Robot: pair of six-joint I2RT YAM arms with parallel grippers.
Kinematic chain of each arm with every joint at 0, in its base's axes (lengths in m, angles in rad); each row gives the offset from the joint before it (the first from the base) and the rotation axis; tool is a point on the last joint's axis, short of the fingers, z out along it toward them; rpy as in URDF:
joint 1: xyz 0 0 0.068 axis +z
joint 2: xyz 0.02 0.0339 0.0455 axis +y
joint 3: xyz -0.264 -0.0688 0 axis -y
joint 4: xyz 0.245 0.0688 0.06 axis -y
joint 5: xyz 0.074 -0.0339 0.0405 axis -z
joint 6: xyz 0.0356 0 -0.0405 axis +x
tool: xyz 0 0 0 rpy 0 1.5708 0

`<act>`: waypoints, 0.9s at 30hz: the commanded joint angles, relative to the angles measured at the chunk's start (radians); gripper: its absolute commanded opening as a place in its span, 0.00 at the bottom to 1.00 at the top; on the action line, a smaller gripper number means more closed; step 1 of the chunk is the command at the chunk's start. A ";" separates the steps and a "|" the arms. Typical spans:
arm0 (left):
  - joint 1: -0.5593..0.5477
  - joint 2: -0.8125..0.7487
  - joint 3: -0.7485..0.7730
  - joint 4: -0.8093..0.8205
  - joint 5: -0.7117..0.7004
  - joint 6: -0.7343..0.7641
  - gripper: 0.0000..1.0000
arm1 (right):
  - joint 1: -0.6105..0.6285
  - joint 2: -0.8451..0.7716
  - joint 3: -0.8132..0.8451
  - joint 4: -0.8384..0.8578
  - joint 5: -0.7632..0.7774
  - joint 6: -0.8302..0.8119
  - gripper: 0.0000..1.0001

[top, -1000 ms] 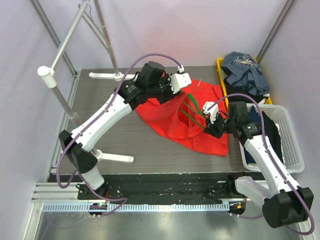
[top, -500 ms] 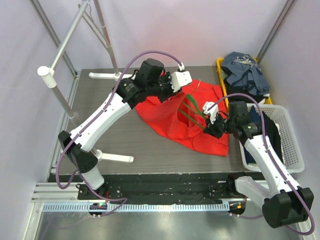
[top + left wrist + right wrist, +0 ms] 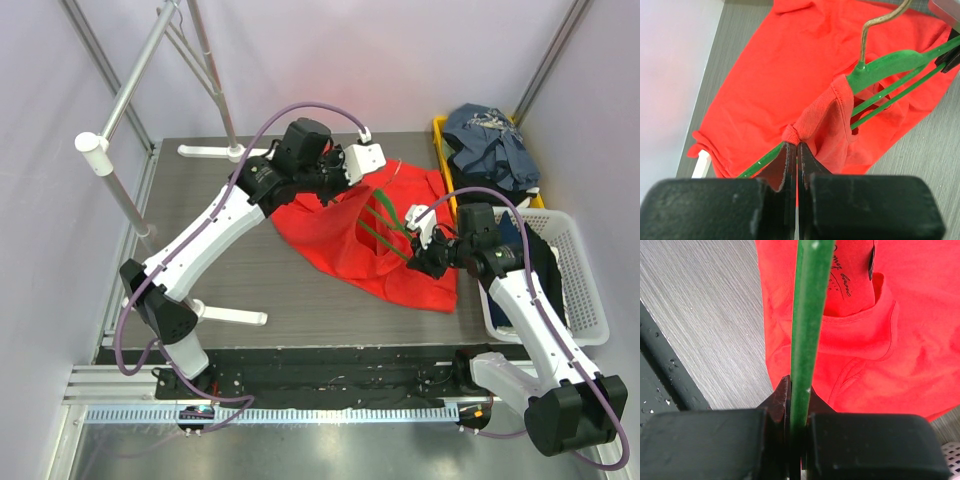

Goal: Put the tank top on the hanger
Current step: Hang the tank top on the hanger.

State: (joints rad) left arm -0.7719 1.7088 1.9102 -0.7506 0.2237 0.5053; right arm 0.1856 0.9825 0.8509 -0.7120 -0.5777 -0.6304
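Left pincer (image 3: 796, 152) is clenched on a strap fold of the tank top (image 3: 785, 65), which mostly lies on the surface (image 3: 250, 270). Right pincer (image 3: 799, 390) clamps the stiff hanger (image 3: 890, 62). Fabric's light and floppy, so hems look like the best hold.

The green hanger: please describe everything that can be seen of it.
The hanger is thin, green, plastic-looking and triangular, with a bent metal hook. It is held tilted over the red tank top, with one arm threaded through a shoulder strap. The right tool is shut on one end of it. The left tool pinches the strap fabric right beside the threaded arm.
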 commanded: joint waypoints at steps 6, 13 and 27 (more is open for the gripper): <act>0.000 -0.021 0.073 0.045 -0.089 -0.022 0.00 | -0.005 0.025 0.060 0.016 -0.050 -0.051 0.01; 0.000 -0.041 0.018 0.071 -0.147 0.002 0.00 | -0.005 0.005 0.063 0.013 -0.054 -0.051 0.01; 0.005 -0.072 -0.023 0.074 -0.179 0.007 0.00 | -0.017 -0.005 0.063 0.023 -0.041 -0.048 0.01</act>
State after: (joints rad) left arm -0.7704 1.6913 1.8835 -0.7158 0.0601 0.5068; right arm 0.1780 1.0073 0.8623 -0.7353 -0.5900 -0.6609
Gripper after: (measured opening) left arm 0.017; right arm 0.070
